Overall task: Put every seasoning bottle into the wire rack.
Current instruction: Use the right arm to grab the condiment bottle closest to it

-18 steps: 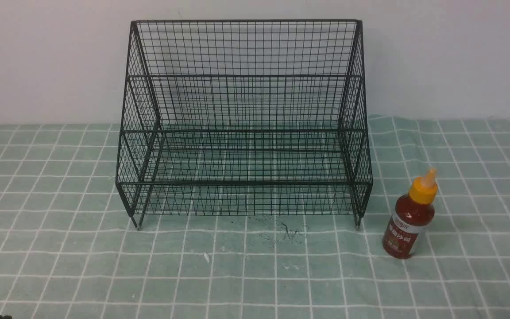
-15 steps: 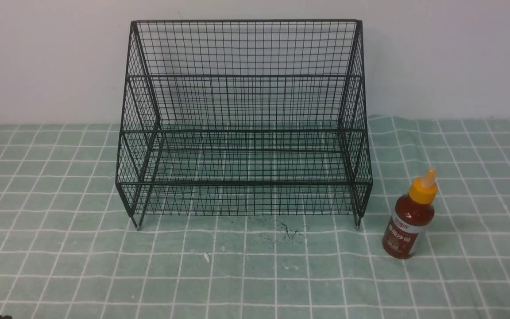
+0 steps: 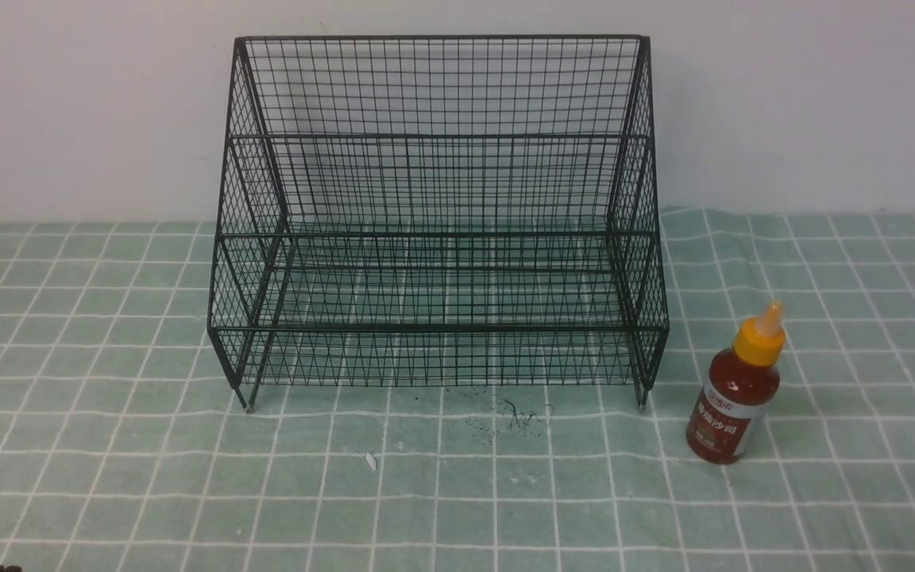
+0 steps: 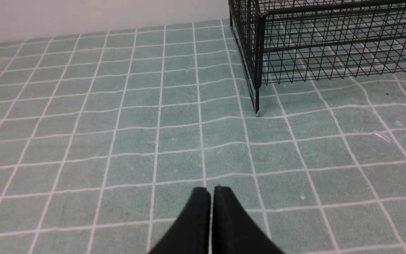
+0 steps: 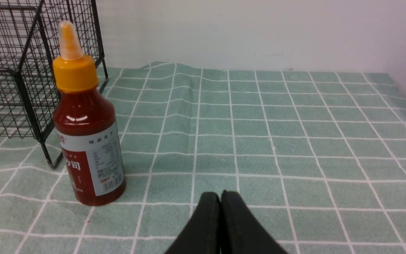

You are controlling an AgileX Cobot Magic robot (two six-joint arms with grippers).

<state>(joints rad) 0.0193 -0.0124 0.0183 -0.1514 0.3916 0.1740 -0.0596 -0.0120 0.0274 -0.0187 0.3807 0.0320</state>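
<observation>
One seasoning bottle [image 3: 735,393] of dark red sauce with a yellow-orange nozzle cap stands upright on the cloth, just right of the wire rack [image 3: 438,214]. The rack is black, two-tiered and holds nothing. In the right wrist view the bottle [image 5: 86,127] stands near the rack's front right foot [image 5: 49,162], and my right gripper [image 5: 220,194] is shut and empty, low over the cloth, apart from the bottle. In the left wrist view my left gripper [image 4: 211,188] is shut and empty, short of the rack's front left foot [image 4: 257,109]. Neither gripper's fingers show in the front view.
A green checked cloth [image 3: 108,445] covers the table and is wrinkled near the rack's right side. A pale wall [image 3: 68,103] stands right behind the rack. Small dark specks [image 3: 517,413] and a white scrap [image 3: 371,459] lie in front of the rack.
</observation>
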